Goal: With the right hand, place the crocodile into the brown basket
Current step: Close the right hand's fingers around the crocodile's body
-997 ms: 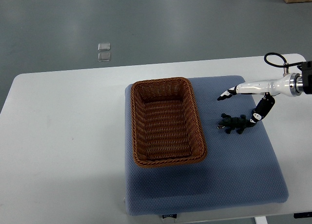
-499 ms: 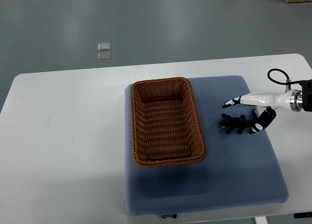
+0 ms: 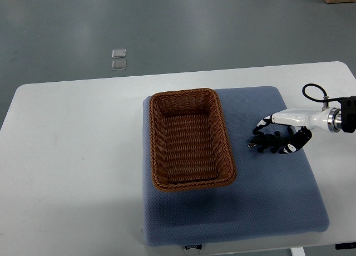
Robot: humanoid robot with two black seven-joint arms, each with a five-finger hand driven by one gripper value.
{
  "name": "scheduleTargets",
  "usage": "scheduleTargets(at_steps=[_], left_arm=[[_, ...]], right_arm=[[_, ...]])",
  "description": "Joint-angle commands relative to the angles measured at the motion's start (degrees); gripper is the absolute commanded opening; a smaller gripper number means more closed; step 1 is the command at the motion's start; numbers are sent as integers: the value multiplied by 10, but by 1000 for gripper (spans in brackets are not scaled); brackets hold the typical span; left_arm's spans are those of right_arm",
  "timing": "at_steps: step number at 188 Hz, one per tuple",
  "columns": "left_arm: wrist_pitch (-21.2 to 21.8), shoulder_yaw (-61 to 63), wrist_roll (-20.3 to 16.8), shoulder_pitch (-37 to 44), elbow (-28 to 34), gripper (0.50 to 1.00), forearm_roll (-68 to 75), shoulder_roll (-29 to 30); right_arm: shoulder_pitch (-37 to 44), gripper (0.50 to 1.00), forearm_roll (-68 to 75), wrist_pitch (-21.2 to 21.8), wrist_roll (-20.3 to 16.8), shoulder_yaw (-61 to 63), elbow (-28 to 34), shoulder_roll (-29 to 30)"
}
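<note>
Small dark toy crocodile (image 3: 266, 142) is lying on the blue padded mat (image 3: 233, 211), just right of the brown woven wicker basket (image 3: 186, 93). Its long axis runs left-right. The right hand (image 3: 286, 121) has its fingers (image 3: 260, 124) clamped around it, and the basket is to the left.

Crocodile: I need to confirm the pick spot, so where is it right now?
Top view: the crocodile lies on the blue mat, right of the brown basket, with the right hand at it.
</note>
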Motion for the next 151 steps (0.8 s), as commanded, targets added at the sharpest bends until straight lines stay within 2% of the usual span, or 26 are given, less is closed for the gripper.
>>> scheduleTargets(at_steps=[1,18,39,49,67,89,101,151], left_arm=[[0,0,0,0,0,1000,0,0],[0,0,0,0,0,1000,0,0],[0,0,0,0,0,1000,0,0],[0,0,0,-1,0,1000,0,0],[0,0,0,-1,0,1000,0,0],[0,0,0,0,0,1000,0,0],[0,0,0,0,0,1000,0,0],[0,0,0,0,0,1000,0,0]], right_arm=[[-2,793,-3,-1,-5,0,-1,1],[-6,780,-11,-11,-5,0,-1,1],[-5,725,-23,-13,-5,-9,-1,1],[-5,721,-23,-14,-5,-12,-1,1],[-5,680,-24,-20,-5,-15,-1,1],[-5,580,-24,-20,-6,-16,-1,1],[-4,541,-25,-20,-5,-16,-1,1],[8,535,-18,-20,-2,-12,-1,-18]])
